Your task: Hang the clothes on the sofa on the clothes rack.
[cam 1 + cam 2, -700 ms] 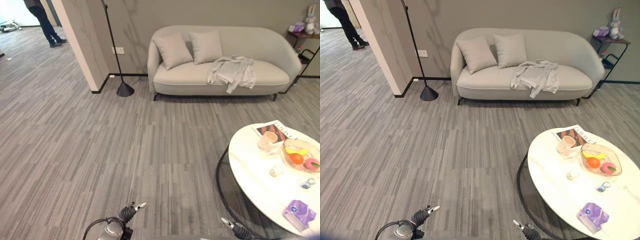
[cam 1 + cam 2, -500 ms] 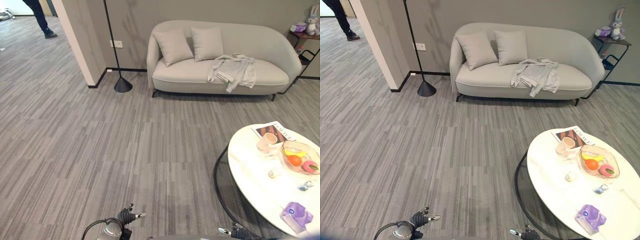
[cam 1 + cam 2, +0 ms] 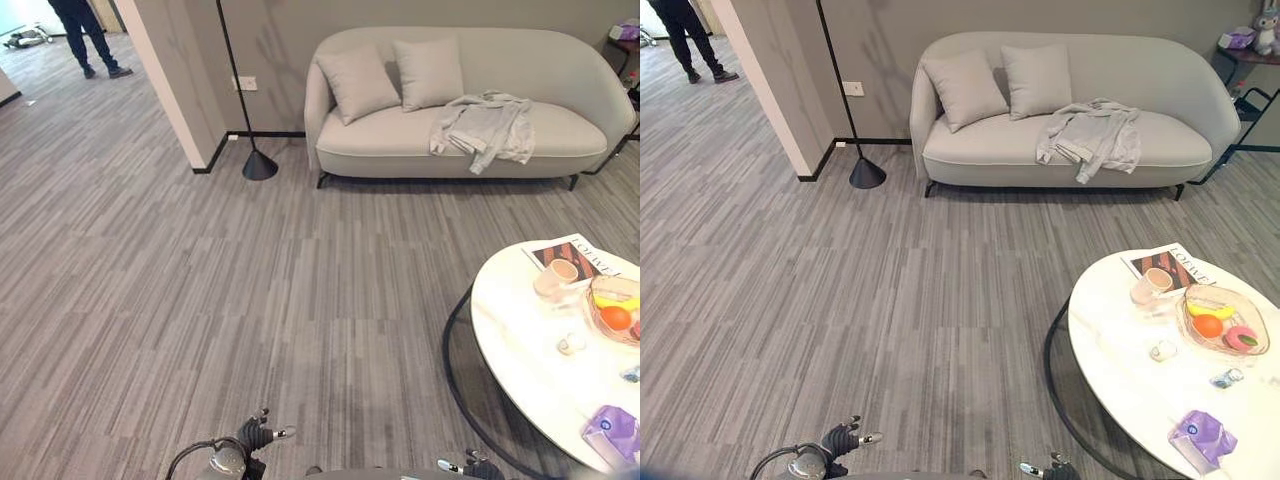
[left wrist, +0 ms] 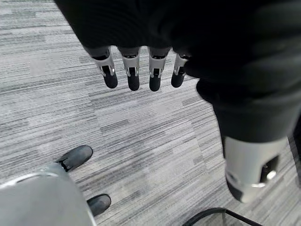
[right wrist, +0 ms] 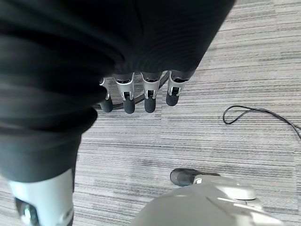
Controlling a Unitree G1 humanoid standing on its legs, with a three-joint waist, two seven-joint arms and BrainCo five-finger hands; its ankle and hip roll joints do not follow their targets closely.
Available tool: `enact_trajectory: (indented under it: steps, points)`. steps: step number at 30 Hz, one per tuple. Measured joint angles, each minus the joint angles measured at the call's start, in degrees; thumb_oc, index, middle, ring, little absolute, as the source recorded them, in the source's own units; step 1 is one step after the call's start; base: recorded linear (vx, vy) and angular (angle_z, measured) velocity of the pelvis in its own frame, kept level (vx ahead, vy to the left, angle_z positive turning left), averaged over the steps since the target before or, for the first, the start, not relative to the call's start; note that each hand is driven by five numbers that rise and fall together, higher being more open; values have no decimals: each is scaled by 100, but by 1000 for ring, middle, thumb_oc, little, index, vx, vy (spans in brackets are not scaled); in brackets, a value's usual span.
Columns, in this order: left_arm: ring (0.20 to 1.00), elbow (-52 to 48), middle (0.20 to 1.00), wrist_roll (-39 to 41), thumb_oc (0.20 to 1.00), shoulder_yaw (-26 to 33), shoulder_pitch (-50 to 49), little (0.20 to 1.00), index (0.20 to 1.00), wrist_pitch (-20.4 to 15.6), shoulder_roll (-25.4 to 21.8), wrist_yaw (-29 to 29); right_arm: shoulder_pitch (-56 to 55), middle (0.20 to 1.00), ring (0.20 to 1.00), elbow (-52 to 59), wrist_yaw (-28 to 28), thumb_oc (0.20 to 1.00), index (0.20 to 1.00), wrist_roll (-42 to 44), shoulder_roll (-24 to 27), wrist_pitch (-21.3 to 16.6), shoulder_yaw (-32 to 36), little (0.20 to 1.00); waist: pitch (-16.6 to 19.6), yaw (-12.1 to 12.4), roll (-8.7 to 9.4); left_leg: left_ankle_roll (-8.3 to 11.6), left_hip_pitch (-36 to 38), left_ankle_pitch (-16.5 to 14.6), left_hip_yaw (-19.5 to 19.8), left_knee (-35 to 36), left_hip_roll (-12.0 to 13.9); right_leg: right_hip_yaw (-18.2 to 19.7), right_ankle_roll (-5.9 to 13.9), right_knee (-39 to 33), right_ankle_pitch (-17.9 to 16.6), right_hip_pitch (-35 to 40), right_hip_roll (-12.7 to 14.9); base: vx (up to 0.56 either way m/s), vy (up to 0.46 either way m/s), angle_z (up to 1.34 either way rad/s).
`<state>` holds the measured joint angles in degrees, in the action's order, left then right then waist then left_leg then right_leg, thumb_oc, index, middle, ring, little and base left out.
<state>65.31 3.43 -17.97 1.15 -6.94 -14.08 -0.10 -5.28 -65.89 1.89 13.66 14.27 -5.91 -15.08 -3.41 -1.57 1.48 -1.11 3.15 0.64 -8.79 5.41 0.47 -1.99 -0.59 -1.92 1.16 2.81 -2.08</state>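
Observation:
A light grey garment lies crumpled on the right half of the pale sofa, beside two cushions. The sofa stands against the far wall, a few metres ahead of me. My left hand hangs low at the view's bottom edge, its fingers straight over bare floor and holding nothing. My right hand also hangs low near the table's base, its fingers straight and empty.
A round white table at the right carries a magazine, a cup, a fruit bowl and a purple pack. A black pole on a cone base stands left of the sofa by a wall corner. A person stands at the far left.
The camera has shifted, so the sofa and table sit further right and higher in the picture. The person at the back has stepped. Both hands stay low.

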Motion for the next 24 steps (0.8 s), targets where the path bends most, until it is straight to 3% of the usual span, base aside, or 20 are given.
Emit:
enact_trajectory:
  steps: [8,13,15,16,18,20,22,24]
  points:
    - [1000,-6,1000,15,1000,-9,198,1000,1000,4,-42,-3,246,1000,1000,6,9,1000,1000,-2,14,7,-4,1000,-95,-14,-15,-34,-140,-23,-193,0,-17,174,44,162,-25,-303,14,-11,81,-14]
    - [1000,-21,1000,20,1000,5,497,1000,1000,-3,-78,42,428,1000,1000,32,6,1000,1000,-2,37,8,4,1000,-398,3,59,-158,-231,-97,-361,2,-52,388,184,565,27,-639,36,18,121,-20]
    - [1000,-17,1000,46,1000,5,552,1000,1000,-3,-75,64,416,1000,1000,-16,5,1000,1000,-1,48,9,25,1000,-491,0,54,-182,-251,-128,-392,3,-54,468,327,1018,121,-893,36,54,145,-8]
    - [1000,-9,1000,46,1000,-6,562,1000,1000,-3,-52,60,379,1000,1000,-57,-3,1000,1000,-1,82,12,38,1000,-533,-35,6,-228,-275,-130,-382,2,-56,510,455,1615,206,-1199,29,46,136,6]
    - [1000,8,1000,46,1000,-12,572,1000,1000,2,-30,58,376,1000,1000,-61,-15,1000,1000,-1,113,44,38,1000,-609,-144,-58,-388,-209,-60,-256,-6,-60,580,690,2606,421,-1690,39,72,96,30]
    - [1000,13,1000,46,1000,-18,554,1000,1000,2,-36,59,314,1000,1000,-91,-27,1000,1000,4,95,42,30,1000,-649,-166,-9,-512,-131,-132,-186,-38,-142,829,837,3083,408,-2006,155,185,44,24]
    - [1000,46,1000,45,1000,-25,535,1000,1000,9,-37,51,339,1000,1000,-103,-21,1000,1000,5,80,36,44,1000,-644,-211,18,-538,-89,-176,-107,-37,-168,940,842,3048,405,-2179,327,240,13,24]
    - [1000,37,1000,59,1000,-10,461,1000,1000,9,-53,35,322,1000,1000,-133,-22,1000,1000,2,93,40,62,1000,-619,-210,37,-498,22,-281,-82,-35,-155,903,848,2210,322,-2087,494,243,-4,10]
